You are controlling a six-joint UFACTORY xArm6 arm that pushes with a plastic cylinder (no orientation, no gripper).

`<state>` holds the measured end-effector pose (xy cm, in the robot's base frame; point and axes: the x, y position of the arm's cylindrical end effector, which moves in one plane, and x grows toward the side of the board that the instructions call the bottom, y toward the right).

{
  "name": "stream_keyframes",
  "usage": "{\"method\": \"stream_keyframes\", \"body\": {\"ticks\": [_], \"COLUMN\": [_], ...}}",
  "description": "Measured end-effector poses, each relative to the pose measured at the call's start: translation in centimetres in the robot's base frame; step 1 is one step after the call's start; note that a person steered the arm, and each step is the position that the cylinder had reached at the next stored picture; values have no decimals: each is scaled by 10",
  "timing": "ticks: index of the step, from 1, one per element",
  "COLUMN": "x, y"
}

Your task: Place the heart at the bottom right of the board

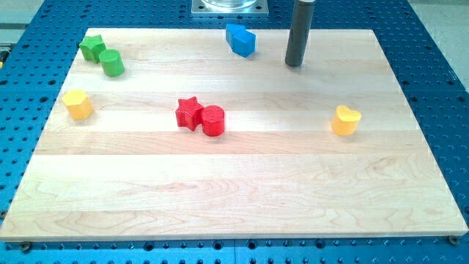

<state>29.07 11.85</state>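
No fingers on rig. My tip (294, 64) sat near worktop (242, 183) top edge, right of blue block (241, 39); yellow heart (346, 120) near right edge, untouched.

We find no readable text, label, brand, number or sign anywhere: none on the wooden board (242, 183), none on the coloured blocks, none on the blue perforated table (440, 44) around it.
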Motion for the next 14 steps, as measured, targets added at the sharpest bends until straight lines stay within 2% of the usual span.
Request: {"method": "stream_keyframes", "body": {"ticks": [3,6,8,11,14], "x": [1,33,35,40,64], "y": [2,3,3,96,110]}}
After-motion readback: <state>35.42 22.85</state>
